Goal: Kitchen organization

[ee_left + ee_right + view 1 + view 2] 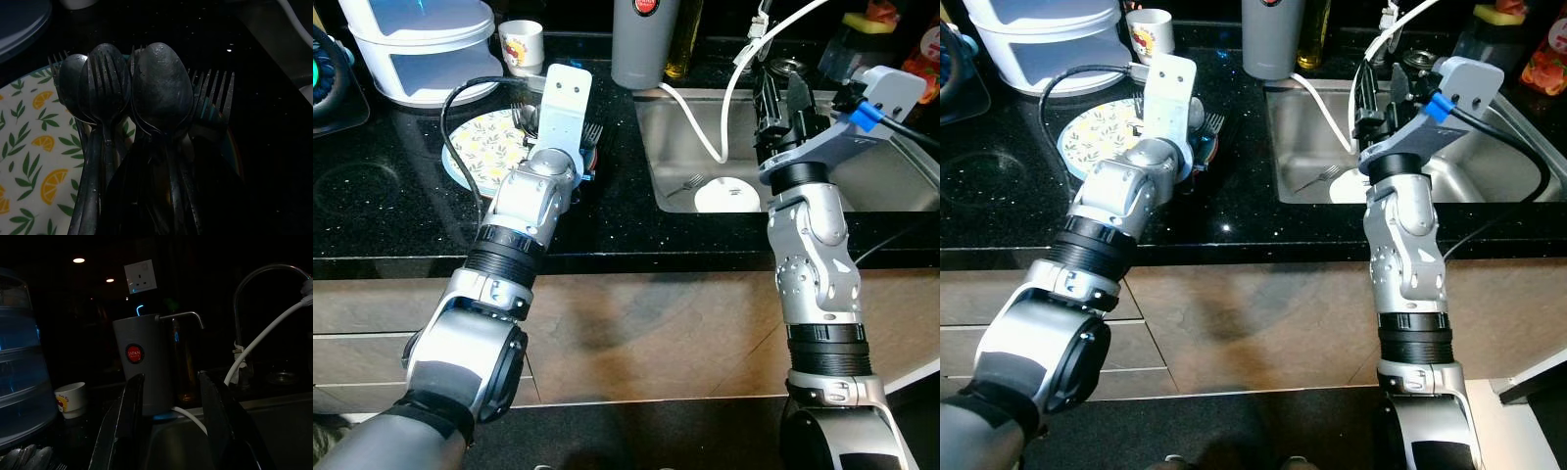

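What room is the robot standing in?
It looks like a home kitchen. There is a steel sink set into a shiny black counter, a curved tap over it, and a bunch of spoons and forks standing upright by a plate with lemons on it.

arms (808, 230): silver, black joint rings | wrist mounts: white, blue clip | cables: black

grey dispenser (644, 41), white hose (697, 119), wall socket (140, 276)
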You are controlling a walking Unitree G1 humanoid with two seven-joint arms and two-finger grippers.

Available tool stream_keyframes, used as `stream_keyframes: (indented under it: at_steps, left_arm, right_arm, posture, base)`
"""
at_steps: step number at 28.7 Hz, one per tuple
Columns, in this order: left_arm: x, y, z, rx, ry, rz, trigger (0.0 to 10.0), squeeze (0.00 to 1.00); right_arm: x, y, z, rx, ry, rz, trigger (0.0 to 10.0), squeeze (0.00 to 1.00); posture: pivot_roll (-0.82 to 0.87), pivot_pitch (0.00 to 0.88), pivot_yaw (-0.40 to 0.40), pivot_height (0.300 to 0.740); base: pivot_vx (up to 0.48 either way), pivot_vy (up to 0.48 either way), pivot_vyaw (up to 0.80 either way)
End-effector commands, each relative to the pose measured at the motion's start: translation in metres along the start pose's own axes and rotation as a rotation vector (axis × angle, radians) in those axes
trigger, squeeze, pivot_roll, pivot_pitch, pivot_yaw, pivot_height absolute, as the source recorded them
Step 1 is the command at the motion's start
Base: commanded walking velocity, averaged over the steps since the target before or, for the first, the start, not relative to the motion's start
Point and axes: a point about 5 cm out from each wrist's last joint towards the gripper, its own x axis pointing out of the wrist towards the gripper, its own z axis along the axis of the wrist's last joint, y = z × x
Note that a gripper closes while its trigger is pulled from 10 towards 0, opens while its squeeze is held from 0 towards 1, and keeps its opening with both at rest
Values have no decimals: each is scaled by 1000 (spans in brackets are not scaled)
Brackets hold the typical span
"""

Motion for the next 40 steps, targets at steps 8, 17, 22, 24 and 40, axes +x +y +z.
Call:
stream_keyframes:
  at_steps: [8, 17, 22, 24, 40]
  left_arm:
    - [5, -6, -17, -13, 79, -16, 0, 0]
    - [8, 3, -20, -54, 90, 32, 0, 0]
    - [2, 15, 18, -137, -137, 109, 10000, 0]
    - [0, 16, 24, -133, -174, 100, 10000, 0]
    - [-48, -12, 64, 20, -616, -326, 10000, 0]
  right_arm:
    - [-5, -5, 0, 2, 7, -25, 10000, 0]
    - [-5, -5, -1, 3, 16, -24, 10000, 0]
    - [-5, -5, -1, 6, 21, -22, 10000, 0]
    - [-5, -5, -1, 7, 21, -22, 10000, 0]
    - [-11, 32, 24, 583, 41, 333, 10000, 0]
  posture:
    - [126, 93, -10, 740]
    - [127, 100, -19, 740]
    - [123, 103, -24, 740]
    - [122, 104, -26, 740]
    - [113, 108, -47, 740]
  base:
    - [0, 0, 0]
    - [0, 0, 0]
    - [0, 0, 0]
    - [0, 0, 0]
    - [0, 0, 0]
